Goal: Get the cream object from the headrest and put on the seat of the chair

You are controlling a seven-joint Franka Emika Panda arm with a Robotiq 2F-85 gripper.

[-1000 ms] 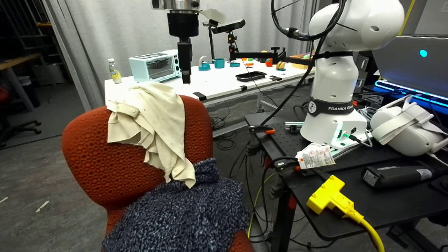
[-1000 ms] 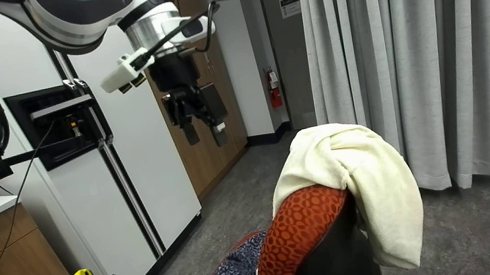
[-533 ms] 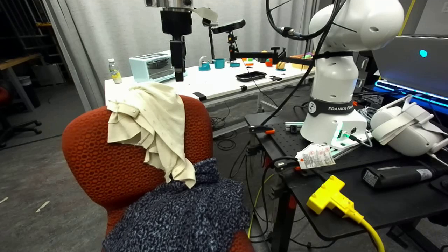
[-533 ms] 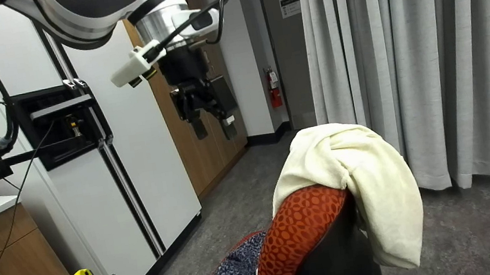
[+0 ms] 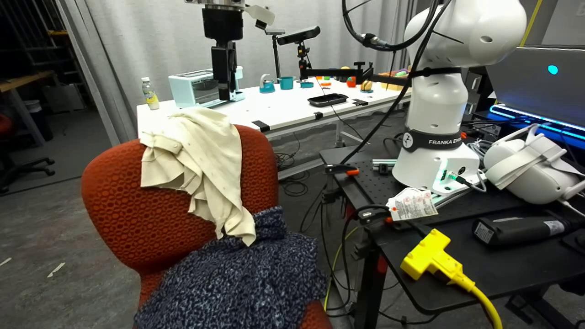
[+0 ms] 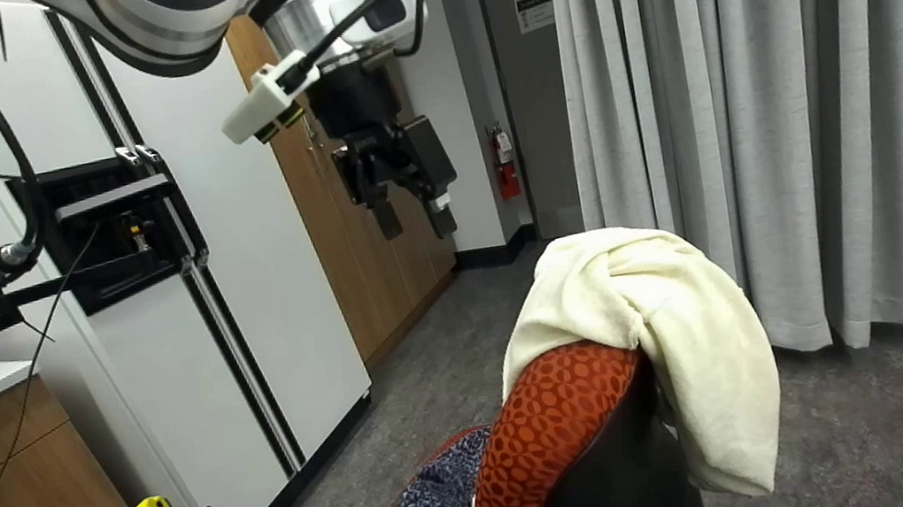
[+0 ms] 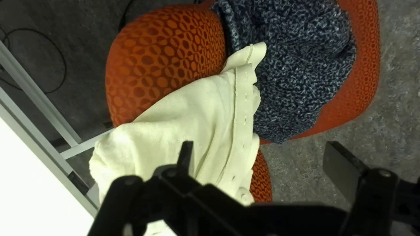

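Note:
The cream shirt [image 5: 196, 151] is draped over the headrest [image 5: 257, 137] of the rust-orange chair. It hangs down the front of the back, and behind it in an exterior view [image 6: 703, 377]. The seat [image 5: 316, 317] is mostly covered by a dark navy speckled cloth [image 5: 242, 283]; its bare edge also shows in the wrist view [image 7: 367, 65]. The shirt's lower tip touches the navy cloth. My gripper [image 6: 416, 221] is open and empty, above the chair back and apart from the shirt. In the wrist view the shirt [image 7: 183, 124] lies below the left finger, and floor below the right.
A white table [image 5: 292, 109] behind the chair holds a toaster oven [image 5: 196, 89], a bottle [image 5: 150, 93] and toy kitchen items. A black table [image 5: 475, 274] by the robot base bears a yellow power splitter [image 5: 432, 256] and a headset [image 5: 525, 169].
My gripper has moved over toward the space above the shirt and risen slightly, staying open. It goes left in an exterior view. The shirt, navy cloth and chair have not moved.

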